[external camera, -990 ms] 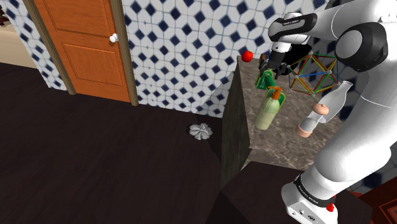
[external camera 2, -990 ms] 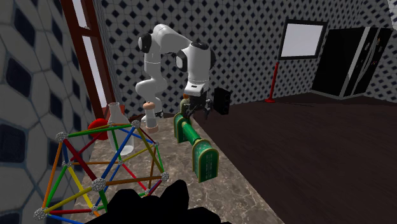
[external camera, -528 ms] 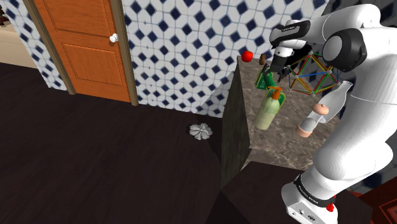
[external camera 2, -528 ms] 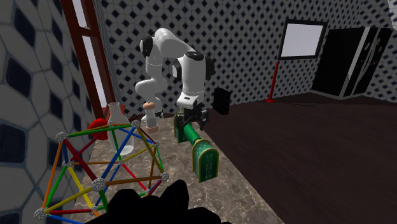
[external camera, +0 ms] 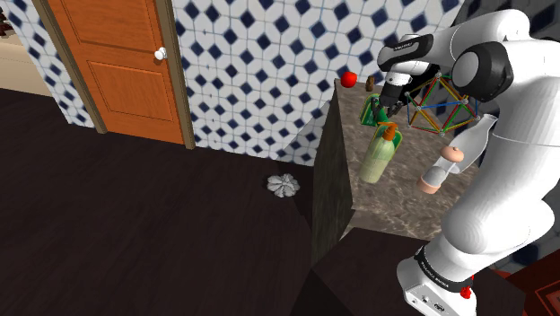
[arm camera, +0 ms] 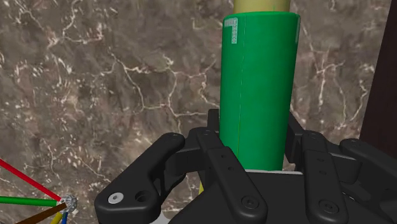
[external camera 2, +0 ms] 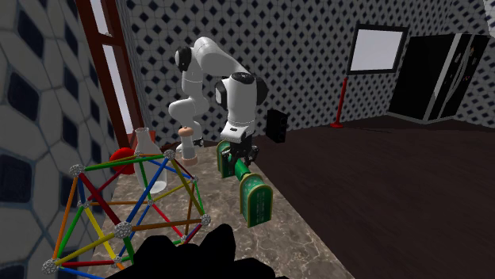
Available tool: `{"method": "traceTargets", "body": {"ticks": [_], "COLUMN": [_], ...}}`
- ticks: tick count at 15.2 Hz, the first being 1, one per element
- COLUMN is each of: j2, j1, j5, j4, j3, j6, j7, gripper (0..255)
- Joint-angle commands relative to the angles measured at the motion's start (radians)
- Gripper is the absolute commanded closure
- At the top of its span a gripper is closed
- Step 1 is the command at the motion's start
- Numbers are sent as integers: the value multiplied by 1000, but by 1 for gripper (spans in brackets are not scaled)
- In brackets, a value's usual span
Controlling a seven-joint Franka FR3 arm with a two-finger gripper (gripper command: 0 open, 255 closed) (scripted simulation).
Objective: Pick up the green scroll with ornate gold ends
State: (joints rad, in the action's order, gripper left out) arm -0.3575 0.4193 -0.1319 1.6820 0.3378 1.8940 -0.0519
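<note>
The green scroll (external camera 2: 235, 167) lies flat on the marble counter (external camera: 408, 193), its ornate green-and-gold end (external camera 2: 255, 201) pointing at the second exterior camera. In the shoulder view that end (external camera: 370, 110) sits near the counter's far corner. My gripper (external camera 2: 236, 158) is down on the scroll's middle. In the wrist view the gripper (arm camera: 254, 143) is shut on the green roll (arm camera: 259, 76), and both black fingers (arm camera: 207, 130) press its sides. The scroll rests on the counter.
A pale green bottle (external camera: 378, 157) with an orange top stands just in front of the scroll in the shoulder view. A coloured stick frame (external camera: 440, 104), a glass flask (external camera: 476, 136), a pink-and-white item (external camera: 434, 171) and a red ball (external camera: 348, 79) share the counter. The counter's edge (external camera: 325, 171) drops to the dark floor.
The gripper came down over the scroll's middle and its fingers went from open to shut on the green roll. The scroll itself has not shifted.
</note>
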Motion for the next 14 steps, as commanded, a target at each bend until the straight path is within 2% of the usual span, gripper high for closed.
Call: {"method": "traceTargets", "body": {"ticks": [1, 7, 14], "j2": [-1, -1, 25], "j1": [0, 1, 0], "j5": [-1, -1, 10], "j4": [1, 3, -57], "j3": [0, 0, 4], "j6": [1, 3, -81], "j7": [0, 2, -6], "gripper": [255, 255, 255]}}
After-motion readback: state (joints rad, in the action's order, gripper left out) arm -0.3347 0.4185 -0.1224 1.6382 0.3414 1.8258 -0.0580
